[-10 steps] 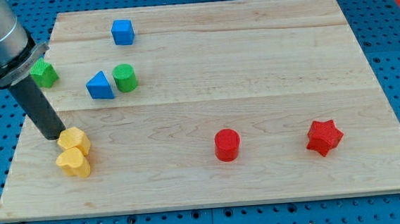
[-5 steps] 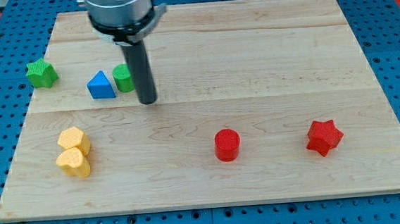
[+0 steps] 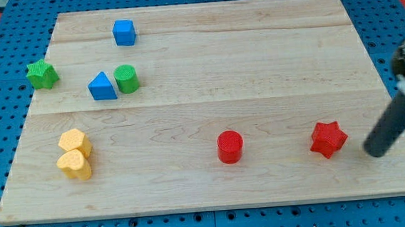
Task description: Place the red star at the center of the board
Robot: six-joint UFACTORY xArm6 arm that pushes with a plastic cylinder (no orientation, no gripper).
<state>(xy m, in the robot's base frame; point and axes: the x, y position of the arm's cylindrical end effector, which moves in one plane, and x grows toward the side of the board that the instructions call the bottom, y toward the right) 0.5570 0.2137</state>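
The red star (image 3: pixel 329 139) lies on the wooden board (image 3: pixel 256 60) near the view's lower right. My tip (image 3: pixel 374 151) rests on the board just right of the star and slightly below it, a small gap apart. The dark rod rises from the tip toward the view's upper right edge. A red cylinder (image 3: pixel 229 147) stands left of the star, in the lower middle of the board.
A blue cube (image 3: pixel 124 32) sits at the top left. A green star (image 3: pixel 42 74), a blue triangle (image 3: pixel 101 87) and a green cylinder (image 3: pixel 126 79) are at the left. Two yellow blocks (image 3: pixel 74 154) touch at the lower left.
My tip has swept from the yellow blocks at the left, past the green cylinder, across the board to just right of the red star. No block has moved.
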